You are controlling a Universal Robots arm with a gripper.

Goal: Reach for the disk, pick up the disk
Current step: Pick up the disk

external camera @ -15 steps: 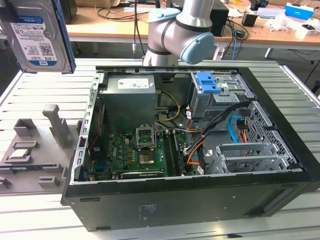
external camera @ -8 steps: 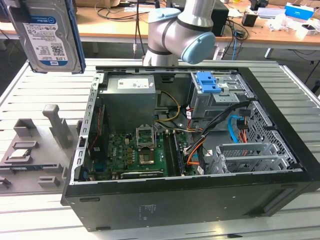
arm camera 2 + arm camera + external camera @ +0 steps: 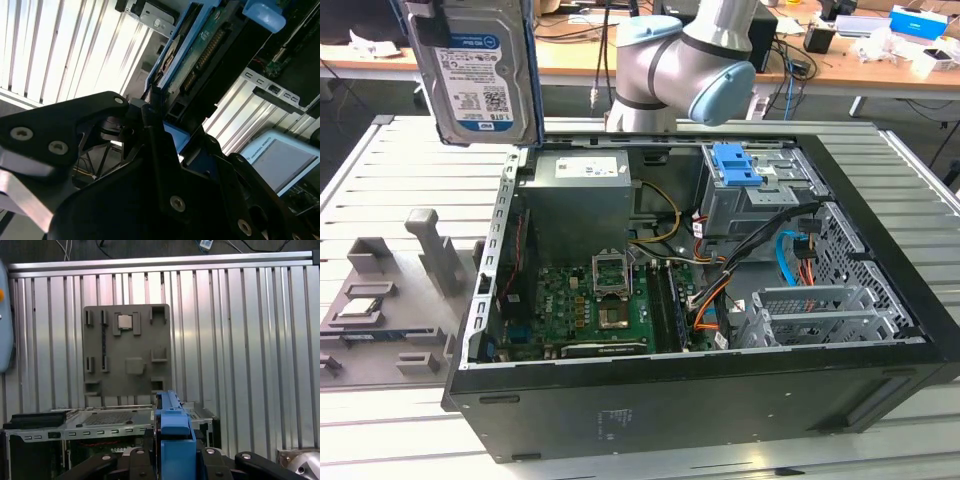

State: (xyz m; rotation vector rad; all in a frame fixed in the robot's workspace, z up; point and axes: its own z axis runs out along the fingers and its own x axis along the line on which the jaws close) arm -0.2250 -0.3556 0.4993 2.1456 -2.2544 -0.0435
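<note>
Lying open on the slatted metal table (image 3: pixel 410 170), the black computer case (image 3: pixel 720 400) is the biggest thing in the exterior view, with the grey-and-blue arm (image 3: pixel 680 60) behind it. A grey fixture tray (image 3: pixel 380 300) sits on the table beside the case, at the exterior view's left. The disk (image 3: pixel 480 70) hangs upright high at that same side, label showing, clear of case and table. In the first wrist view the gripper (image 3: pixel 174 455) has its black jaws pinching the disk by its blue bracket. A small square chip (image 3: pixel 124 321) rests in the tray.

Bright, even room light is cast; in the second wrist view the table (image 3: pixel 60 50) is glared white, with gripper (image 3: pixel 159 107) and disk (image 3: pixel 200 55) left shadowed.
</note>
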